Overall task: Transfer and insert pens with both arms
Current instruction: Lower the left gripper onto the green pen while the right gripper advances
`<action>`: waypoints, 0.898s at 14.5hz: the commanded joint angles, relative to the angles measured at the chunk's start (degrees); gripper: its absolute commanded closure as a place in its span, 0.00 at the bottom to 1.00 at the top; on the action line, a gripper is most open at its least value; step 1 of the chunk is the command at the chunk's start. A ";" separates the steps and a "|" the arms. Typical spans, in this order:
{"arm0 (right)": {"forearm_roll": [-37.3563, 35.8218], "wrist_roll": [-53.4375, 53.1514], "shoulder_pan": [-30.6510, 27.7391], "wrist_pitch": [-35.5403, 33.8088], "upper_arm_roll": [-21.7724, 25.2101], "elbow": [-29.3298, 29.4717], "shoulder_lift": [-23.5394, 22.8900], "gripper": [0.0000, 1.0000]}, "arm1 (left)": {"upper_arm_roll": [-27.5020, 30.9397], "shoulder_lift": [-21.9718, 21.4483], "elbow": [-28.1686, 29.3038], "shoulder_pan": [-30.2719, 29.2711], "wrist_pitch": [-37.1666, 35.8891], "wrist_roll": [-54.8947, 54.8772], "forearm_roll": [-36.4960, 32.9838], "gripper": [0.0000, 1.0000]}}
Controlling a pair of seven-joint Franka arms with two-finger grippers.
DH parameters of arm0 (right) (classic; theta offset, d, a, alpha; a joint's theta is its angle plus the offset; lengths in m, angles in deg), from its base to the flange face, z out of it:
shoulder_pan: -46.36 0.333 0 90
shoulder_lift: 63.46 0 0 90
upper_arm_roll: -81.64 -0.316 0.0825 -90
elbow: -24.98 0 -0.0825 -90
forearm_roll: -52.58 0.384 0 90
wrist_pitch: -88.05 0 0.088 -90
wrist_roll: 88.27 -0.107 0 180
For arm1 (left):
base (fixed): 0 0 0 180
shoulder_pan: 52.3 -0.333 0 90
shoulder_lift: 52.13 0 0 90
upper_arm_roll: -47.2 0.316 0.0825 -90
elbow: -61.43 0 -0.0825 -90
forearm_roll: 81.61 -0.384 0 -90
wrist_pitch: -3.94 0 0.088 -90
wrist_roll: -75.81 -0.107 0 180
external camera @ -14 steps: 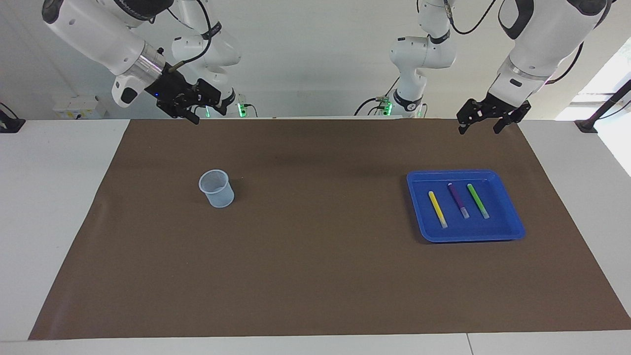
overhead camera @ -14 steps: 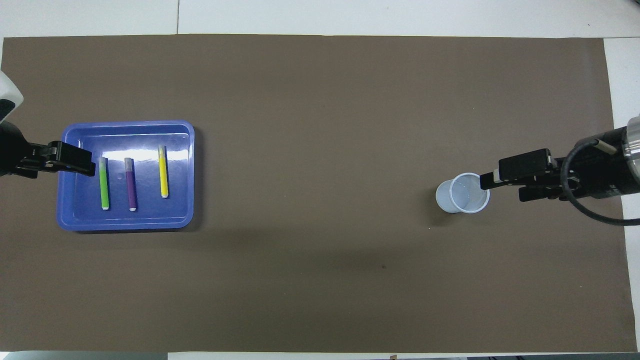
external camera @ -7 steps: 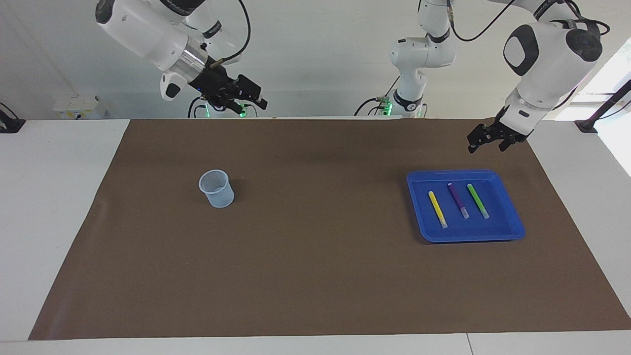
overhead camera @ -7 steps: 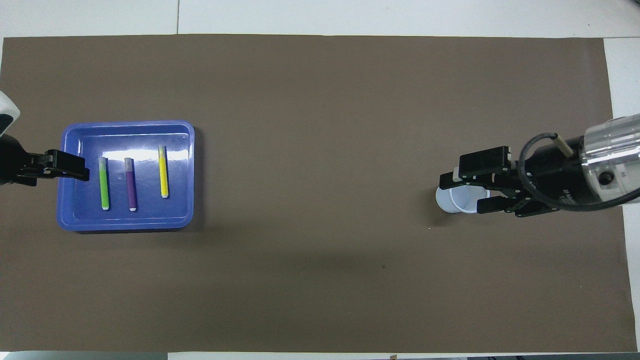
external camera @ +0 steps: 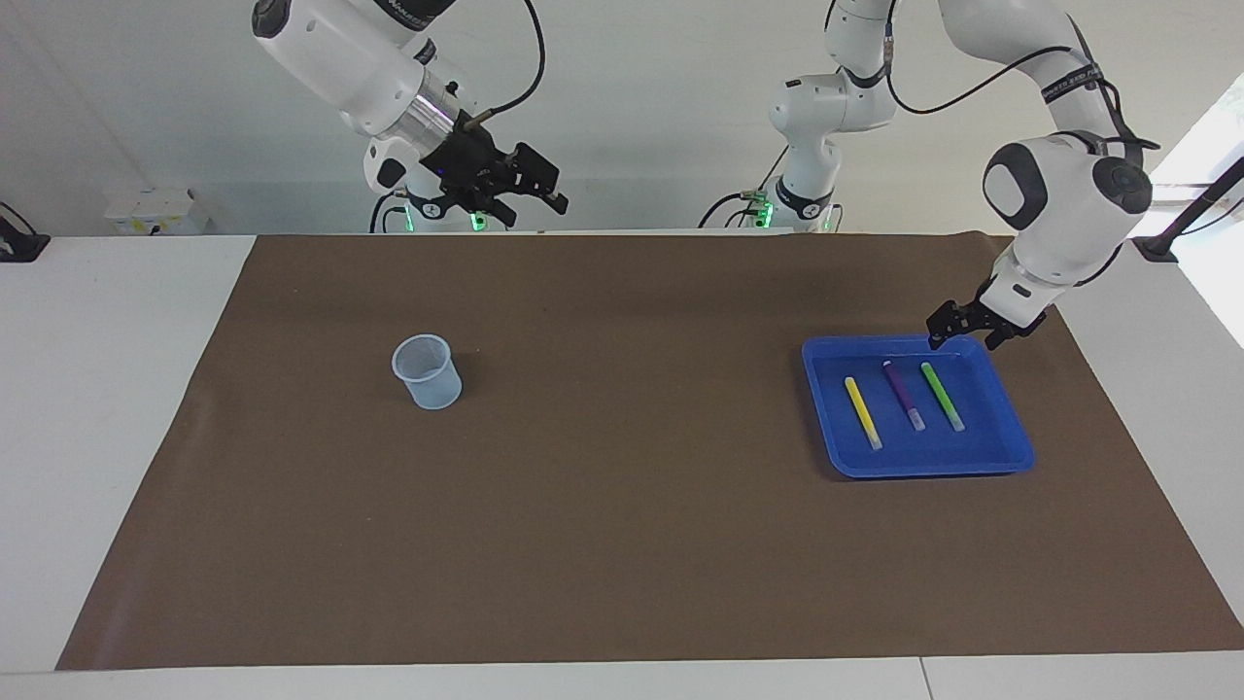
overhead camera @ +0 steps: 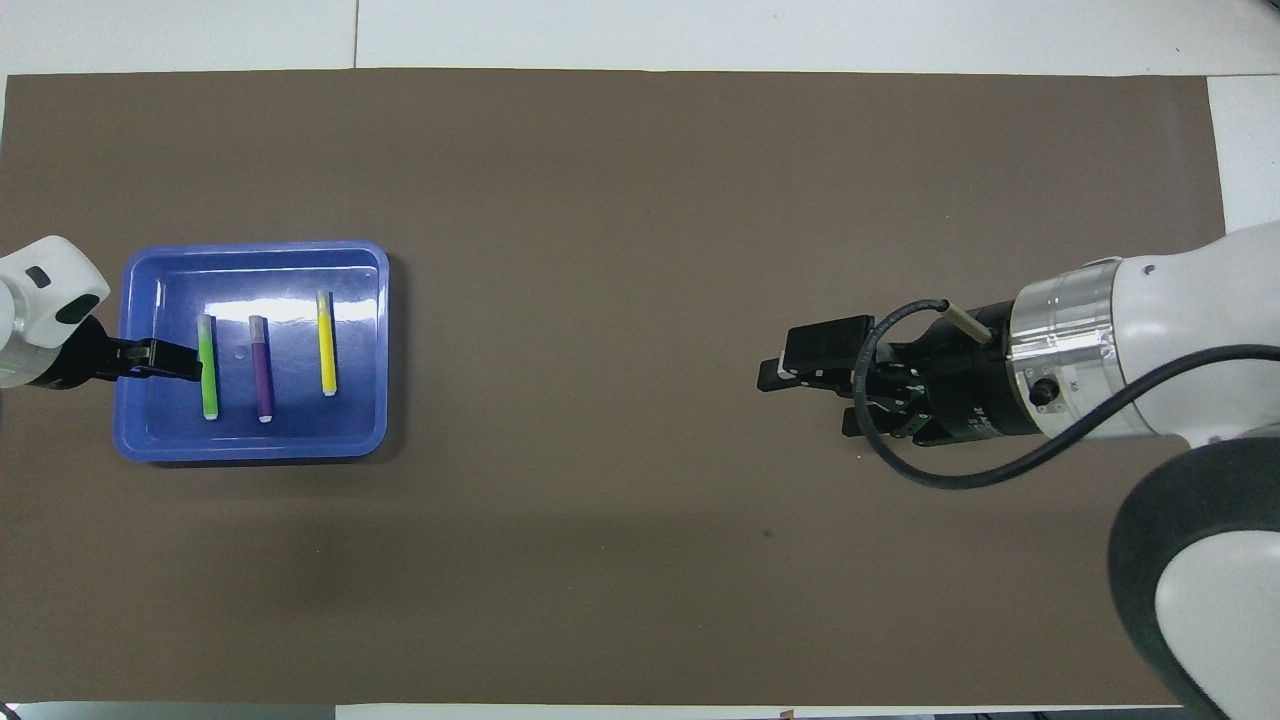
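Observation:
Three pens lie side by side in a blue tray (external camera: 918,465) (overhead camera: 250,250) toward the left arm's end of the table: yellow (external camera: 863,413) (overhead camera: 326,343), purple (external camera: 904,396) (overhead camera: 261,368) and green (external camera: 943,397) (overhead camera: 209,365). My left gripper (external camera: 962,338) (overhead camera: 175,362) hangs open, low over the tray's outer edge, close to the green pen and holding nothing. My right gripper (external camera: 542,191) (overhead camera: 800,390) is open and empty, high in the air over the mat.
A clear plastic cup (external camera: 426,371) stands upright on the brown mat (external camera: 622,544) toward the right arm's end. In the overhead view the right wrist covers it. White table shows around the mat.
The left gripper has come down from above the mat's edge to the tray's edge. The right gripper has swung toward the table's middle, staying high.

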 commanded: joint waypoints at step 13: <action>12.75 -0.19 11.53 27.11 0.02 -8.67 -6.05 0.00 | -0.43 11.20 0.75 -1.99 14.76 -3.32 -0.13 0.00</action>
